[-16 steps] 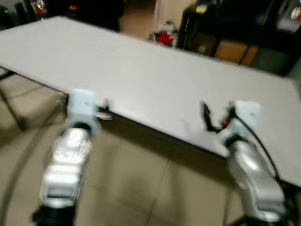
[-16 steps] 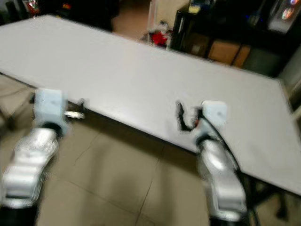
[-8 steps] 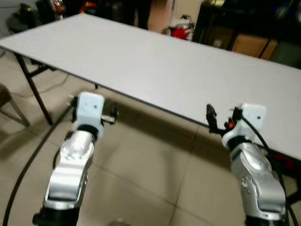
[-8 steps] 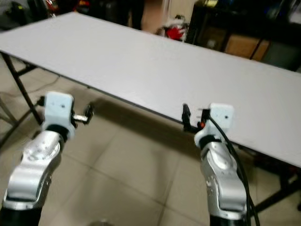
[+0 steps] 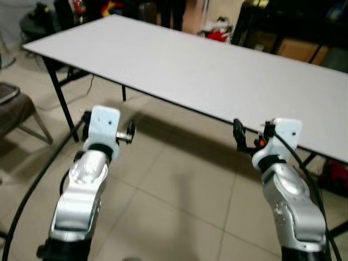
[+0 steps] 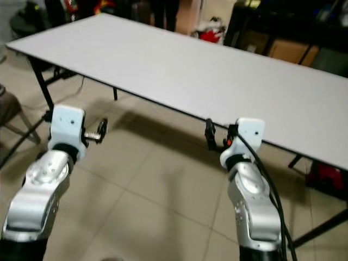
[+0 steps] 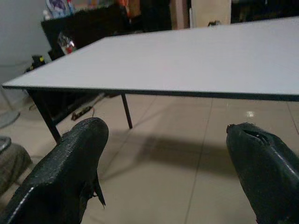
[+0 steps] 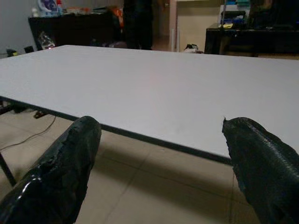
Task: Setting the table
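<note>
Currently the white table (image 5: pixel 217 70) runs across the head view from about 10 o'clock down toward 3 o'clock, its top bare and pale grey, its dark edge nearest the robot. Black legs (image 5: pixel 58 98) stand under the left end on the beige tiled floor (image 5: pixel 174 196).

Left gripper (image 7: pixel 163 154): held short of the table edge, over the floor at roughly 8 o'clock in the head view. Wrist camera shows its two black fingers (image 7: pixel 70 172) spread wide apart with nothing between them.

Right gripper (image 8: pixel 159 163): raised close to the table's near edge at roughly 4 o'clock in the head view, not touching it. Its fingers (image 8: pixel 60 172) are likewise parted and hold nothing.

A grey chair seat (image 5: pixel 11 106) sits at 9 o'clock, left of the table leg. A black cable (image 5: pixel 32 185) curves across the floor by the left arm. Dark shelving (image 5: pixel 283 32) with brown boxes stands beyond the table at 1 o'clock; something red (image 5: pixel 217 33) lies on the floor at 12 o'clock, too small to identify
</note>
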Robot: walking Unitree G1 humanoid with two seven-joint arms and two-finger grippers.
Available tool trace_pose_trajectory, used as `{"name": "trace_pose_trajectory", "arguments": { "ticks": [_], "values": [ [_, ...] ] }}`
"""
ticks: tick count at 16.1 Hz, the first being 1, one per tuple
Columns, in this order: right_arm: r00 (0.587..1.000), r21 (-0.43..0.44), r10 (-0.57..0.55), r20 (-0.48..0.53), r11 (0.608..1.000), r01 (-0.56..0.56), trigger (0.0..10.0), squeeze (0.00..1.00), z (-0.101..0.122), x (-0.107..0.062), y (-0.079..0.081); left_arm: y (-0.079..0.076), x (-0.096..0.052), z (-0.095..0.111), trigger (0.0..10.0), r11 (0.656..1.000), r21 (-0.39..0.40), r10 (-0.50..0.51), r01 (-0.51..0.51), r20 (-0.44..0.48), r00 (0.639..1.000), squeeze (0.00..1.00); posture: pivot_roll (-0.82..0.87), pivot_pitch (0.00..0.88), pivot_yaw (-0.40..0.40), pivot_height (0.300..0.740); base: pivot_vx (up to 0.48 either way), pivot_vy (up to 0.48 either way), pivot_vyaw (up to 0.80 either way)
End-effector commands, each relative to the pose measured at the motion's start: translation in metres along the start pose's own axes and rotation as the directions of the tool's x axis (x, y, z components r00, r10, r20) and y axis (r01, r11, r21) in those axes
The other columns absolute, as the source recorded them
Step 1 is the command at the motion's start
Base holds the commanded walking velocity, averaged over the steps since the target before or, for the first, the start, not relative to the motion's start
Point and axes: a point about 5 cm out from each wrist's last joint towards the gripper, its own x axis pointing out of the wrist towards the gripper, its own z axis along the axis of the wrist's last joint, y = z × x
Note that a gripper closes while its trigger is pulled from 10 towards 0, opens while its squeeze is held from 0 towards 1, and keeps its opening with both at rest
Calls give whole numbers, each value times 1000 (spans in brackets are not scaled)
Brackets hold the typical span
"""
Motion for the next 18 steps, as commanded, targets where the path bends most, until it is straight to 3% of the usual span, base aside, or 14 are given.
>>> {"name": "trace_pose_trajectory", "arguments": {
  "ticks": [1, 7, 10, 14, 18],
  "values": [
    [1000, 10, 29, 7, 1000, -29, 10000, 0, 3, 2, 4, 5, -1, -1, 10000, 1000, 7, 18, -18, -6, 1000, 0, 82, 0, -70, 740, 0, 379, 800],
    [998, -9, 62, 9, 998, -62, 10000, 0, 5, 9, 7, 4, 3, 2, 10000, 1000, 9, 20, -20, 2, 1000, 0, 83, 0, -68, 740, 0, 376, 800],
    [995, -13, 95, -7, 995, -95, 10000, 0, 5, 13, 10, 10, 6, 4, 10000, 998, -2, 68, -68, 4, 998, 0, 84, 0, -73, 740, 0, 0, 800],
    [998, -37, 65, 11, 997, -64, 10000, 0, 9, 14, 2, 4, 10, 4, 10000, 998, -5, 59, -59, -1, 998, 0, 74, 0, -67, 740, 0, 0, 800],
    [996, -21, 91, 12, 996, -91, 10000, 0, 6, 10, 8, 4, 13, 6, 10000, 999, -7, 46, -46, 3, 999, 0, 73, 0, -62, 740, 0, 0, 800]
  ]
}}
